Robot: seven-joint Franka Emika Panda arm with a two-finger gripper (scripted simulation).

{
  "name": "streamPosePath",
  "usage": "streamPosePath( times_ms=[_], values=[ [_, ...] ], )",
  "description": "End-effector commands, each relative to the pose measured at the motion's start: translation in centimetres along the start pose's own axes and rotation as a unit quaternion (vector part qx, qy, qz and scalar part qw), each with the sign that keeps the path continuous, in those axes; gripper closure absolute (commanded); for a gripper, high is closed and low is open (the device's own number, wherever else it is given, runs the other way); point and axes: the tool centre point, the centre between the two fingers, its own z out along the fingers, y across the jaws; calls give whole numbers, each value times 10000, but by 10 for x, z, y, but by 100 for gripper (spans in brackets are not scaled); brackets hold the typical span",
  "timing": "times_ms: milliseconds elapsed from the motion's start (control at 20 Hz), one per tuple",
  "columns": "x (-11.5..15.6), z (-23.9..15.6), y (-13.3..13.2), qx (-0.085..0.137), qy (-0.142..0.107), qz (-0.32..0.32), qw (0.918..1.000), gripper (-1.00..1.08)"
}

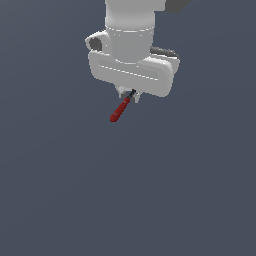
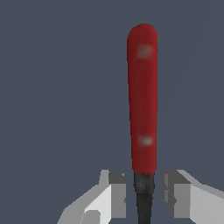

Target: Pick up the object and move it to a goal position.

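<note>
Straddling the fork's [image 2: 142,100] dark neck, my fingers [image 2: 143,190] stand narrowly parted, gaps visible both sides; its red handle runs straight out from them along the tabletop [image 1: 190,190].

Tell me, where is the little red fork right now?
In the exterior view, the fork sits near the top middle, its dark end between the fingers of the gripper, red handle poking out toward the lower left.
</note>
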Motion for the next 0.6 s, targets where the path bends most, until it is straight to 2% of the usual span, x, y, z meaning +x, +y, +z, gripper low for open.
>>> streamPosePath(
  times_ms=[0, 550],
  values=[
    [0, -16, -1, -3, -7, -1, 10000, 108],
    [1, -44, -4, -2, -8, -4, 10000, 108]
  ],
)
